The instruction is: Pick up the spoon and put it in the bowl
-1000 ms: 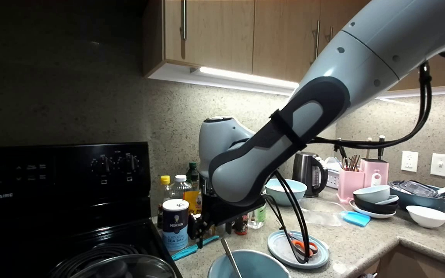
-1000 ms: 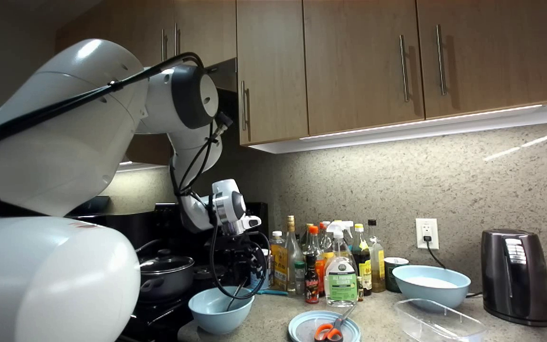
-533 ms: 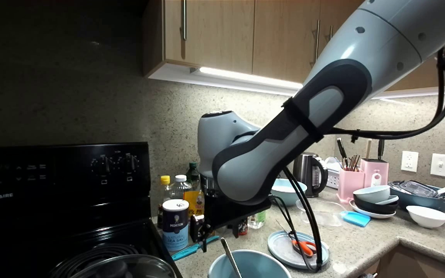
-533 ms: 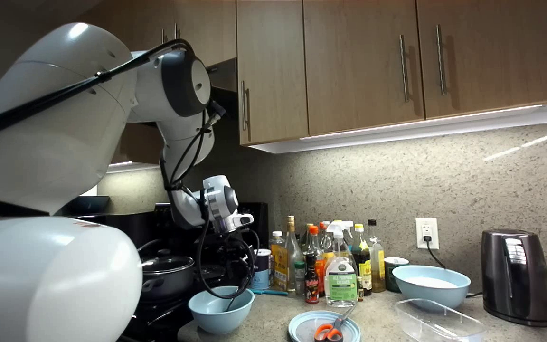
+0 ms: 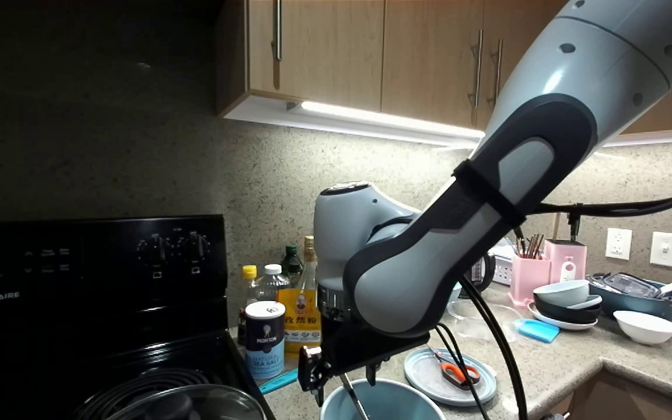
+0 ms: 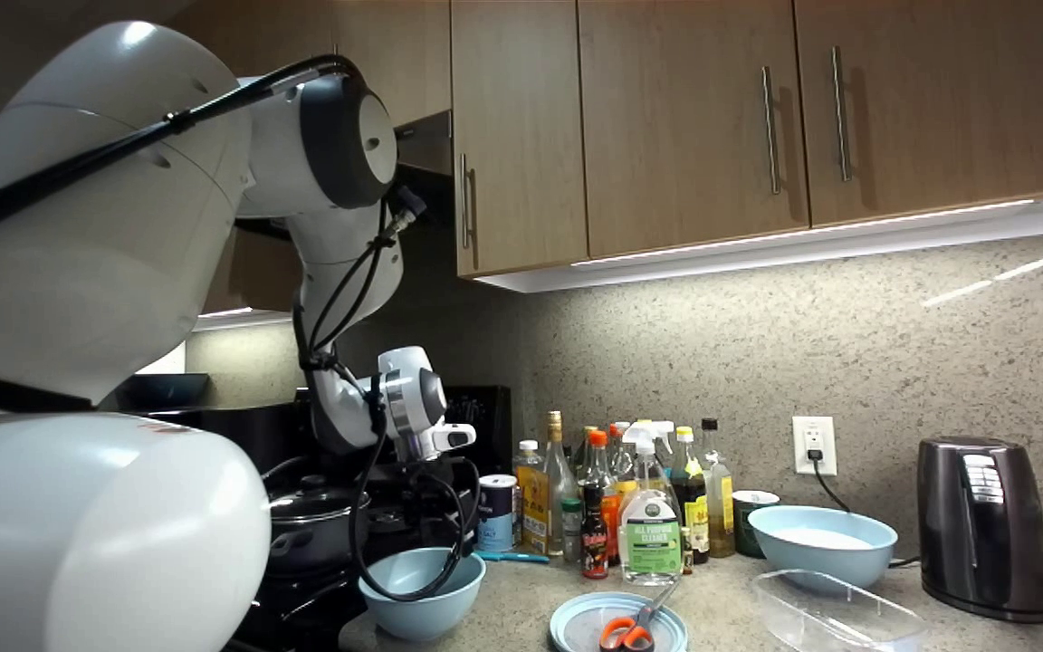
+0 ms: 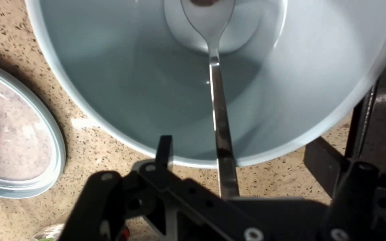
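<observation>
Wrist view. Metal spoon (image 7: pixel 219 110): head seen at top centre of the frame, over the base of the light blue bowl (image 7: pixel 122 87); handle carried down across the bowl's lower rim. If this is the bowl meant, the placing is judged done and only withdrawal left; if it is merely the starting place, grasp and transfer are left. Robotiq gripper (image 7: pixel 242 147): jaws set wide apart, one finger either side of the handle; nothing is clamped, no contact seen.

In an exterior view. Metal spoon (image 5: pixel 354 397): handle leaned up from the bowl, lower centre, between the spread fingers.

In an exterior view. Second light blue bowl (image 6: pixel 834 566): right, beside the electric kettle (image 6: pixel 983 530); no spoon seen in it. Gripper: left of centre, too dark to be read.
</observation>
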